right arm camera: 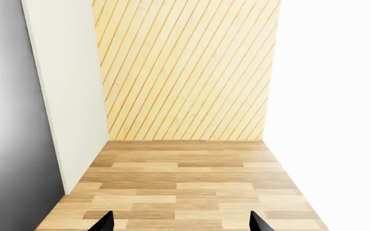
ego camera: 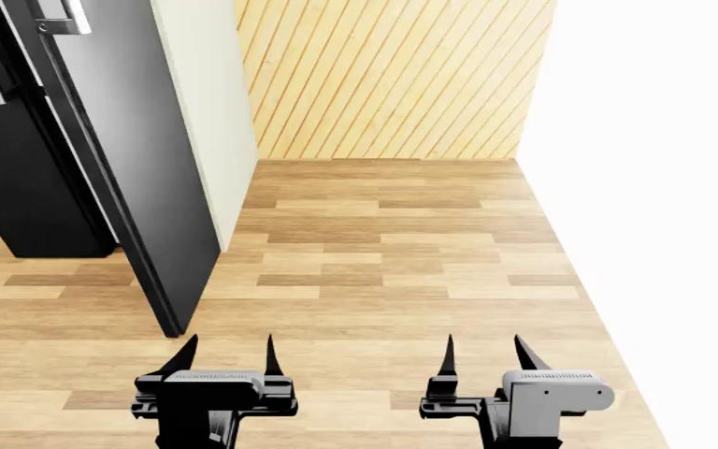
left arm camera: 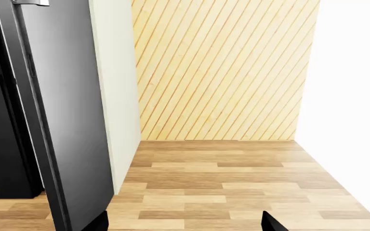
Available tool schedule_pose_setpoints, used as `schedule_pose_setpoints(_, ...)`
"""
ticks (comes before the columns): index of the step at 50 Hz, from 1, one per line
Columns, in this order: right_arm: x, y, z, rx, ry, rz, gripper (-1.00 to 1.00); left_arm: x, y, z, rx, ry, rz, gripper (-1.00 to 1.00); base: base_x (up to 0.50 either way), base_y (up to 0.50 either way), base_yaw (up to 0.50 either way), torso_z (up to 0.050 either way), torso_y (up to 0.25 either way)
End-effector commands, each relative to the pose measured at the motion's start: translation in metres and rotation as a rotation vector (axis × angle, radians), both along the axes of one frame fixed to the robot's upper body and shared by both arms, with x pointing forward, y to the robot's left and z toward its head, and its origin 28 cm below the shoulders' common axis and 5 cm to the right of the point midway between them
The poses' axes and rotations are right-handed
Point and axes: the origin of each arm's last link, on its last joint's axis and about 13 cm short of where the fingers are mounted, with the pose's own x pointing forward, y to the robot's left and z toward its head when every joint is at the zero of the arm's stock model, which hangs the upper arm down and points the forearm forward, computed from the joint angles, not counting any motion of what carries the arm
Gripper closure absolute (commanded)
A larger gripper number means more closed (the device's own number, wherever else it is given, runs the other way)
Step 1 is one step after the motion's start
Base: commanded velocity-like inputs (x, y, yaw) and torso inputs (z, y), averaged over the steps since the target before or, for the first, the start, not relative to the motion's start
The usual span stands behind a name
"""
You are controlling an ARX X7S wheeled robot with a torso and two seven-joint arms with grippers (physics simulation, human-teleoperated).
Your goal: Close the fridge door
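Observation:
The fridge door (ego camera: 122,159) stands swung wide open, edge-on towards me. Its glossy dark face is turned to the black fridge body (ego camera: 22,178) and a cream panel stands beyond the door. A silver handle (ego camera: 60,17) shows at its top. My left gripper (ego camera: 231,352) hovers open just in front of the door's near bottom corner, holding nothing. My right gripper (ego camera: 484,352) is open and empty over bare floor, further right. In the left wrist view the door (left arm camera: 63,110) fills one side, beside the left gripper (left arm camera: 185,224). In the right wrist view the cream panel (right arm camera: 69,96) stands to the left of the right gripper (right arm camera: 181,223).
A slatted wooden wall (ego camera: 384,75) closes the far side behind the door. A plain white wall (ego camera: 646,187) runs along the right. Wood-plank floor (ego camera: 384,253) lies between the door, the walls and my grippers.

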Motion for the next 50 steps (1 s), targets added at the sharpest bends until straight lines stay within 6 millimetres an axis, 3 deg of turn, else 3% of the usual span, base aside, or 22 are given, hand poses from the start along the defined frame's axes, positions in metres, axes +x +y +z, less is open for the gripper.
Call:
schedule_pose_setpoints(1,0.0,0.0005,0.0001,0.002,-0.001,0.001,-1.0,0.0,0.0001,0.0001,0.0,0.0,0.0,-1.0,0.0,0.0,0.0,0.0,0.0)
schedule_pose_setpoints(14,0.0,0.001,0.0005,0.005,-0.01,0.009,-1.0,0.0004,-0.0005,0.0004,0.0,0.003,0.001,-1.0,0.01,0.0,0.0,0.0,0.0)
schedule_pose_setpoints(50,-0.0004,0.0014,0.0007,0.003,-0.026,0.026,-1.0,0.0002,-0.0006,0.0007,0.001,0.004,0.0,-1.0,0.2,-0.03,0.0,0.0,0.0)
